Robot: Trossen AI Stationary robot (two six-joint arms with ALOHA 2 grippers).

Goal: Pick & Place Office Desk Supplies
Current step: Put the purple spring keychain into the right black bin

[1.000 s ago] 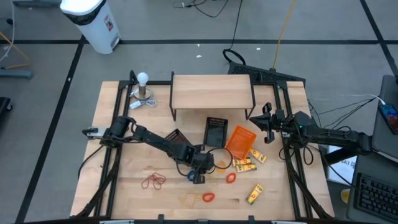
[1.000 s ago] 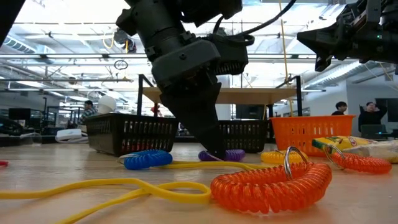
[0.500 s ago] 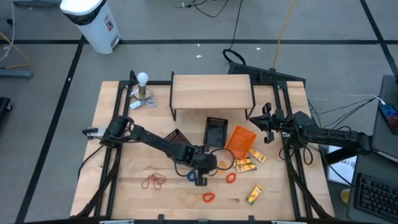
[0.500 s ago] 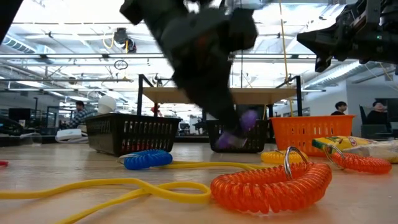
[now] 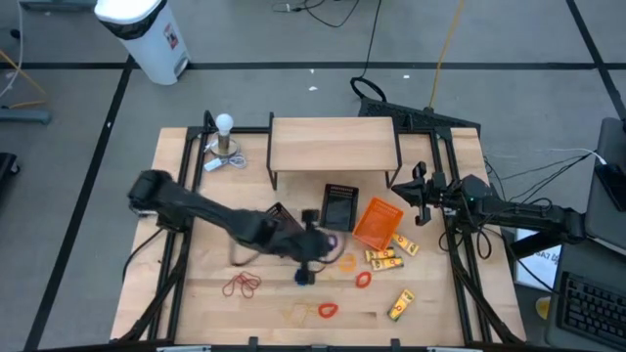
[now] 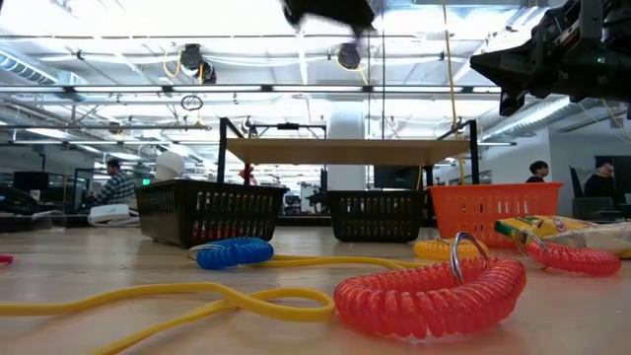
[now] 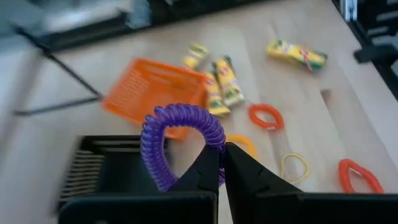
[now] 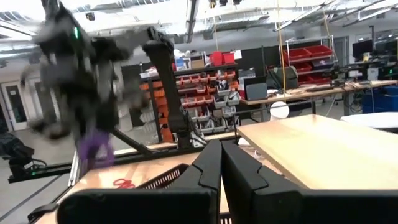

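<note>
Left wrist view: the left gripper [image 7: 221, 163] has its fingers clenched on a purple coiled plastic loop [image 7: 177, 140], lifted over the bench [image 5: 196, 293] near the black mesh tray [image 7: 99, 168] — most supplies are still scattered. The right gripper [image 8: 221, 163] waits clenched, empty.

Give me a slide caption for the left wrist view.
Left tool shut on a purple coiled plastic loop, lifted above the wooden table.
</note>
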